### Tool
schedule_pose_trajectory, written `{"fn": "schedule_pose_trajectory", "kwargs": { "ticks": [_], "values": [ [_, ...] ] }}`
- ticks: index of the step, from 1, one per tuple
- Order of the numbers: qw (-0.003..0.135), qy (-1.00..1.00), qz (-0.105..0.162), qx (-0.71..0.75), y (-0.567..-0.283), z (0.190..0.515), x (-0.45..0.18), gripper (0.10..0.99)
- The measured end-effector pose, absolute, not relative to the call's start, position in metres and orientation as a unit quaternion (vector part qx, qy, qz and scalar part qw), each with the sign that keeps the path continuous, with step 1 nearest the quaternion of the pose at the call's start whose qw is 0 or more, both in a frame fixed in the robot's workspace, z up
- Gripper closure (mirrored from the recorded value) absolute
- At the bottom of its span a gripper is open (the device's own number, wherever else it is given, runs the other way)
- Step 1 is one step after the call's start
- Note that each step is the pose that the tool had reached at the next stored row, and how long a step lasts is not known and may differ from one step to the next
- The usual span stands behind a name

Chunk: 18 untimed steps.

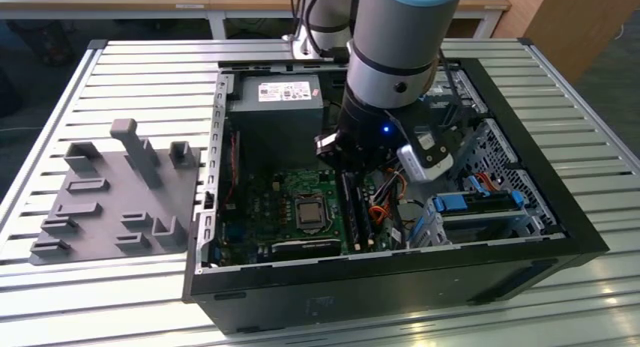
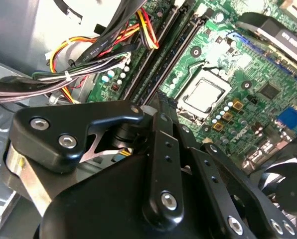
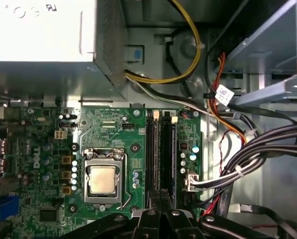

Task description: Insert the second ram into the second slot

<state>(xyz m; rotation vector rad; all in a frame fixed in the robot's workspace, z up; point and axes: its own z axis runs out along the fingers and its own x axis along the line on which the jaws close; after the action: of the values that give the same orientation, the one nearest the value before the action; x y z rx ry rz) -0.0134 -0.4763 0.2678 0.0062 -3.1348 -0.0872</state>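
Dark and thin, the ram point(image 3: 161, 154) seems to be the edge-on strip at the gripper point(image 3: 161, 195) tip, over the slots point(image 3: 171, 149), though whether it is gripped I cannot tell; light, stiff and fragile, it likely wants holding mid-length by its top edge.

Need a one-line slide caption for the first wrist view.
Black gripper poised over the dark RAM slots on the green motherboard, beside the bare silver CPU.
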Motion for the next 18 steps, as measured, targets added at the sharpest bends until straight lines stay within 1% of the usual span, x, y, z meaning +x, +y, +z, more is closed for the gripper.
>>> {"fn": "schedule_pose_trajectory", "kwargs": {
  "ticks": [8, 18],
  "values": [
    [0.003, -1.0, -0.028, 0.003, -0.476, 0.255, -0.013, 0.98],
    [0.003, -1.0, -0.028, 0.003, -0.476, 0.249, -0.013, 0.98]
  ]
}}
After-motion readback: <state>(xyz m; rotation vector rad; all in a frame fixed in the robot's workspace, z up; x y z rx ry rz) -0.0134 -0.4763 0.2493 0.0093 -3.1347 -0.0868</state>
